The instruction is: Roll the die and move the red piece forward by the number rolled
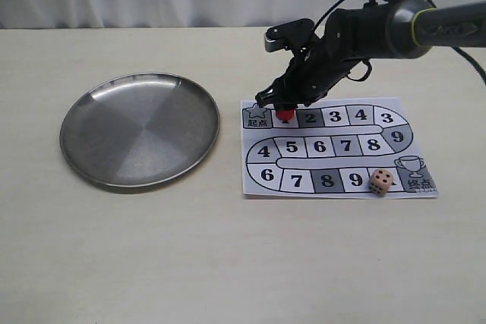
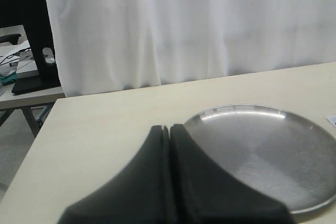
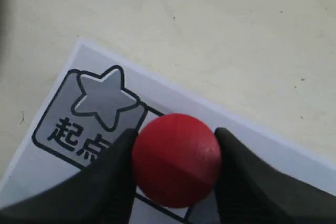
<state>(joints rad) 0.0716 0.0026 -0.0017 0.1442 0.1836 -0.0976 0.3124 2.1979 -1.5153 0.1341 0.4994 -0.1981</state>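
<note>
The pale table (image 1: 228,263) carries a round steel plate (image 1: 114,134) on the left and a printed game board sheet (image 1: 334,163) on the right, the two lying near each other but apart. The right arm (image 1: 395,28) reaches in from the upper right, down to the board's top row. There the right gripper (image 1: 285,108) is clamped on the red piece (image 1: 285,116), one dark finger (image 3: 113,177) pressed against each side. The piece stands on the square between the star start square (image 3: 102,98) and the 2. The left gripper (image 2: 170,135) has its fingers pressed together with nothing between them, held high and well short of the plate. The die (image 1: 382,181) rests on the board's bottom row, between the 9 and the trophy square (image 1: 414,172).
</note>
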